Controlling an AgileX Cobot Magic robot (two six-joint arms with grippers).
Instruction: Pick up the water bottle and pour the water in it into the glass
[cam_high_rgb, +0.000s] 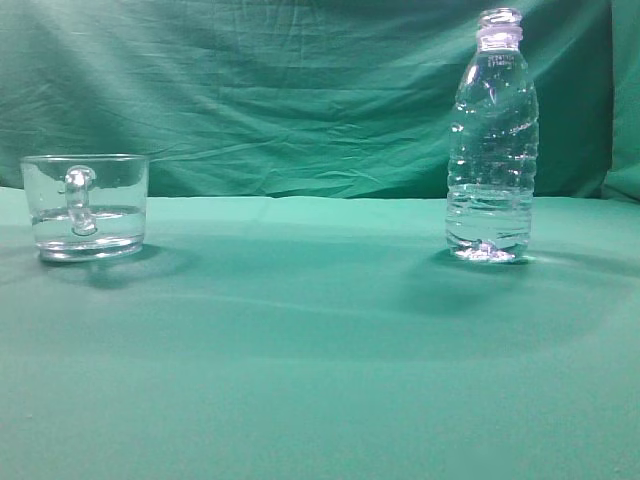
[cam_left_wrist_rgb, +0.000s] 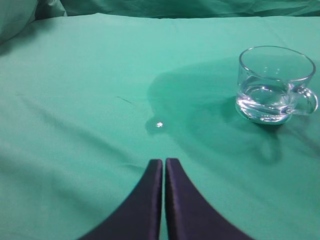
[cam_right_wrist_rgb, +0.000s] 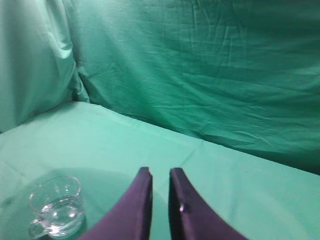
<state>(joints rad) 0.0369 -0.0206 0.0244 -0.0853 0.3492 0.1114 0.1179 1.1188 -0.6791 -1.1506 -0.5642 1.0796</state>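
Observation:
The water bottle (cam_high_rgb: 492, 140) stands upright and capless on the right of the green table, with clear water low in it. The glass (cam_high_rgb: 85, 205) stands at the left, handle facing the camera, with water (cam_high_rgb: 90, 228) filling about its lower half. No gripper shows in the exterior view. My left gripper (cam_left_wrist_rgb: 163, 161) is shut and empty above the cloth; the glass (cam_left_wrist_rgb: 275, 85) is ahead to its right. My right gripper (cam_right_wrist_rgb: 160, 171) is shut but for a narrow gap, empty, raised, with the glass (cam_right_wrist_rgb: 55, 205) low to its left. The bottle is out of both wrist views.
A green cloth (cam_high_rgb: 320, 350) covers the table and a wrinkled green backdrop (cam_high_rgb: 300, 90) hangs behind it. A small bright droplet or glint (cam_left_wrist_rgb: 159, 124) lies on the cloth ahead of the left gripper.

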